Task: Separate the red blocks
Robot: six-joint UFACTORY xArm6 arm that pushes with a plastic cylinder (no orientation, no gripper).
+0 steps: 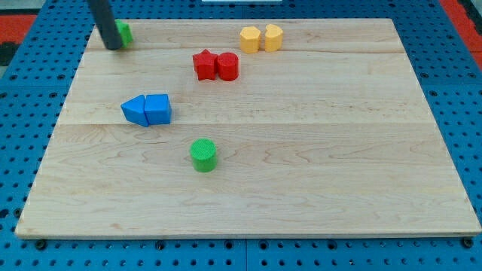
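Blue pegboard is seen all round a pale wooden desk (301,188), on which every block is laid out. Nearest the view's bottom, a green cylinder (203,154) is stood alone. Farther up and toward the view's left, a blue pair (147,109) is set touching, one a triangle and the other a cube. Beyond these, near the desk's middle and toward the view's top, the task's things are found: a red star (203,65) and a red cylinder (227,66), pressed side by side with no visible gap. Still farther, to the view's right, a yellow pair (261,38) is set touching. At the far left corner, a green block (124,31) is half hidden behind the rod, and its shape cannot be made out. The tip (114,47) is held just beside that block, well apart from the red ones.

No fingers are carried by this arm, so no spread or pinch can be reported; only pushing is possible.

The red blocks are judged light and stiff, likely to slide readily on smooth wood. The cylinder may be expected to roll off a push that is not centred, and the star to turn if caught on a point. A push is best applied at the seam between them, or against the cylinder's left flank, so that it is driven toward the view's right while the star is left in place. The yellow pair above should be kept clear of.
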